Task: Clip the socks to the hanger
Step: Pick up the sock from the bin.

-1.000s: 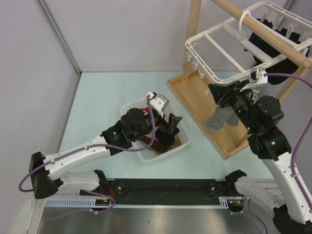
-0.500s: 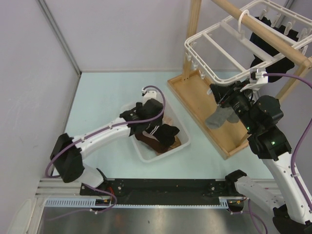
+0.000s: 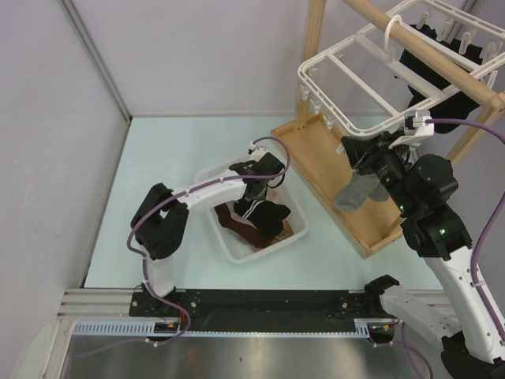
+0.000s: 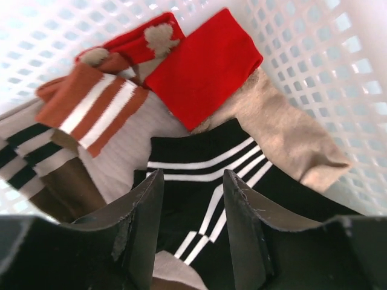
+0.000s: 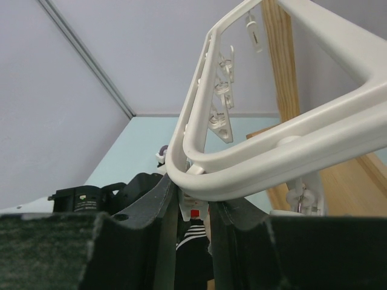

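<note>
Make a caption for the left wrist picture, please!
Left pincer poised over a black sock with white stripes, beside a red sock in the white basket.

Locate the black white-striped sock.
In the left wrist view the black striped sock lies in the white basket, just ahead of the left gripper, below the red sock, beside the beige sock.

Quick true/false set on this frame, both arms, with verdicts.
1. The left gripper hovers over the black striped sock in the basket. True.
2. Its jaws are shut on that sock. False: they stand apart, with the sock showing between them.
3. The right gripper is in the basket too. False: it is up at the hanger corner, pinching a clip.
4. A grey sock hangs below the right gripper. True.
</note>
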Robot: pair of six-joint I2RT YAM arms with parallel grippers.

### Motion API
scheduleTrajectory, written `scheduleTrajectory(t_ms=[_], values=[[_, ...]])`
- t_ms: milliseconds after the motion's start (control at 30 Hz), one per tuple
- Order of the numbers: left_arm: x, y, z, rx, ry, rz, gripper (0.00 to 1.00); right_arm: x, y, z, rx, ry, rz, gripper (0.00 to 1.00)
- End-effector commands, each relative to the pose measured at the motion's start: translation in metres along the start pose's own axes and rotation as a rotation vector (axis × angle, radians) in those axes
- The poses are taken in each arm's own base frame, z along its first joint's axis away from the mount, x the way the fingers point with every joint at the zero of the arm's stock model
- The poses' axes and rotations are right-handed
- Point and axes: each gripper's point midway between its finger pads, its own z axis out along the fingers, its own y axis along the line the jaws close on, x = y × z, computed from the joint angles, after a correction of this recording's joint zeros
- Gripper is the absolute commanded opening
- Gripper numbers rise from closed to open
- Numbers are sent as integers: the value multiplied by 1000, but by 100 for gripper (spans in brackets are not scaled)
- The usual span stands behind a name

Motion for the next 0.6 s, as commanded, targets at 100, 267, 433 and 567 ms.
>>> scheduleTrajectory(t_ms=[100,267,433,567], values=[[5,-9,23,-10,75,44,46,-5,-12,0,59,-19,-21,13],[14,-10,27,-2,101,47,41,-4,-12,0,59,-14,-21,13],[6,-8,20,6,74,41,22,-6,-12,-1,58,-22,-19,13],[-20,-1,-6,28,-10,16,10,-6,-12,-1,58,-20,-19,13]])
